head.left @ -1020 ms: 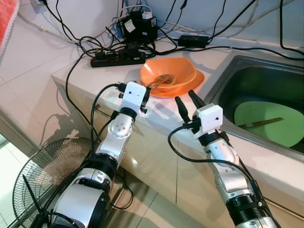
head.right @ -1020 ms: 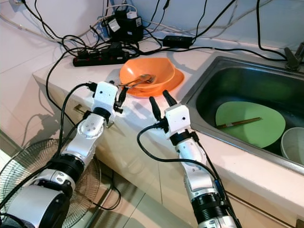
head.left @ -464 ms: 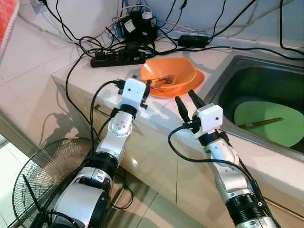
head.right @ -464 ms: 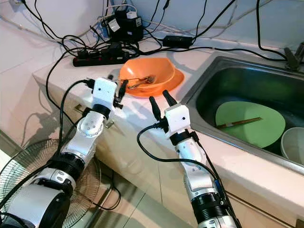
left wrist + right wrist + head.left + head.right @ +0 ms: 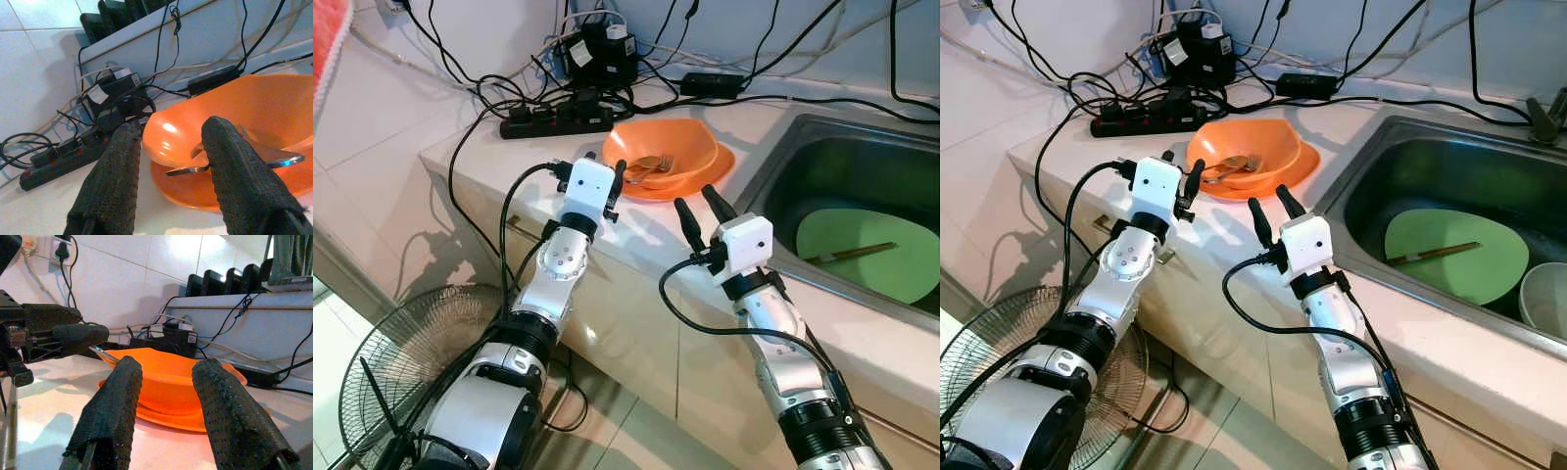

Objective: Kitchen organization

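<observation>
An orange bowl (image 5: 683, 145) sits on an orange plate (image 5: 724, 163) on the counter, left of the sink. A metal fork (image 5: 652, 165) lies in the bowl, its handle poking over the near-left rim. My left gripper (image 5: 605, 165) is open at that rim, and in the left wrist view the fork (image 5: 279, 158) handle end shows between and beyond its fingers (image 5: 115, 176). My right gripper (image 5: 693, 199) stands open just in front of the plate, its fingers (image 5: 220, 411) pointing at the bowl (image 5: 168, 374), with nothing held.
The steel sink (image 5: 783, 147) on the right holds a green plate (image 5: 876, 240) with a chopstick (image 5: 850, 253) and a white bowl (image 5: 1543, 294). A power strip (image 5: 553, 117) and tangled cables lie behind the bowl. A floor fan (image 5: 396, 367) stands below the counter edge.
My left gripper has risen a little at the bowl's rim. The fork, which reached its fingers a second ago, now lies further into the bowl. The right arm is still.
</observation>
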`<state>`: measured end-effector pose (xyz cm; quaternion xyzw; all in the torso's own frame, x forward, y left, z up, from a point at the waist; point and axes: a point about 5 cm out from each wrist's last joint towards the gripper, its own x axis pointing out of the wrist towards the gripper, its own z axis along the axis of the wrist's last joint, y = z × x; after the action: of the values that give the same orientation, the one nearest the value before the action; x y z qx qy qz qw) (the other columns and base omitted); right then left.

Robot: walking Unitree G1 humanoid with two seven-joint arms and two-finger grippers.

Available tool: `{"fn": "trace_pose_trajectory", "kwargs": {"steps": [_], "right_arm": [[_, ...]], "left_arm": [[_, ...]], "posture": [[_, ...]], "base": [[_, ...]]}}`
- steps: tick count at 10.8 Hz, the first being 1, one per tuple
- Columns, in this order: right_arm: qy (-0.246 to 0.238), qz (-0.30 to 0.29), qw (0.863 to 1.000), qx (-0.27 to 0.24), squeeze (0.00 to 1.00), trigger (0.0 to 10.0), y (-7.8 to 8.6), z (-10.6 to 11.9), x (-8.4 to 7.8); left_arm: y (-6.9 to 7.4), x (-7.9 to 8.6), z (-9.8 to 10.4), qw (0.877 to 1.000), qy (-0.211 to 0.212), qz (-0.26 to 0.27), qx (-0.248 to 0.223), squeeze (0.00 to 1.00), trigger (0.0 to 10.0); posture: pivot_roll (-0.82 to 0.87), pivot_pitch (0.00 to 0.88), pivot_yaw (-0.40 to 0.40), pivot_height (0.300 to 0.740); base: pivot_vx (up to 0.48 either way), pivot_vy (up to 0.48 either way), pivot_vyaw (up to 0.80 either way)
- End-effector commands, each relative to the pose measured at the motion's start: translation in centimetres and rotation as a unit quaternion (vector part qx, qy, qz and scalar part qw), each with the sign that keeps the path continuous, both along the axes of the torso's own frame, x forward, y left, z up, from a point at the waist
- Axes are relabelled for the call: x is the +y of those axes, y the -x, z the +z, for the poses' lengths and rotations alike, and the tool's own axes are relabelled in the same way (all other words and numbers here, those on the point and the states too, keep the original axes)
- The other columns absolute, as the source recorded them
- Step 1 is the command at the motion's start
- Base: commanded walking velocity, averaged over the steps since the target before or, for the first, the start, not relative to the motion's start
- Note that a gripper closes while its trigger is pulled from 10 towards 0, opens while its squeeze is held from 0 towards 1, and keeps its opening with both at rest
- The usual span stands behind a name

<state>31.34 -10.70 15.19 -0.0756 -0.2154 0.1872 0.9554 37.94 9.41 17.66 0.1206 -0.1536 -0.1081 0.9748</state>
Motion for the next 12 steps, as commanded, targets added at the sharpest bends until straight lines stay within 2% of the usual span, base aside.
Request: {"fn": "trace_pose_trajectory", "kwargs": {"steps": [1, 5, 11, 12], "right_arm": [[0.003, 0.000, 1.000, 0.001, 0.00, 10.0, -0.12, -0.04, 0.15], [0.002, 0.000, 1.000, 0.001, 0.00, 10.0, -0.14, -0.05, 0.17], [0.001, -0.001, 1.000, 0.000, 0.00, 10.0, -0.13, -0.06, 0.17], [0.002, -0.002, 1.000, 0.001, 0.00, 10.0, -0.14, -0.08, 0.15]], "left_arm": [[-0.33, 0.14, 0.31, 1.000, -0.010, 0.002, 0.004, 0.00, 10.0], [-0.65, 0.58, -0.63, 0.999, -0.027, 0.020, 0.042, 0.00, 10.0], [-0.76, 0.43, 0.21, 0.999, -0.017, 0.018, 0.024, 0.00, 10.0], [-0.77, 0.38, 0.18, 0.999, -0.018, 0.017, 0.025, 0.00, 5.7]], "posture": [[0.05, 0.031, 0.122, 0.740], [0.05, 0.030, 0.122, 0.740], [0.05, 0.030, 0.122, 0.740], [0.05, 0.028, 0.124, 0.740]], "base": [[0.000, 0.000, 0.00], [0.000, 0.000, 0.00], [0.000, 0.000, 0.00], [0.000, 0.000, 0.00]]}}
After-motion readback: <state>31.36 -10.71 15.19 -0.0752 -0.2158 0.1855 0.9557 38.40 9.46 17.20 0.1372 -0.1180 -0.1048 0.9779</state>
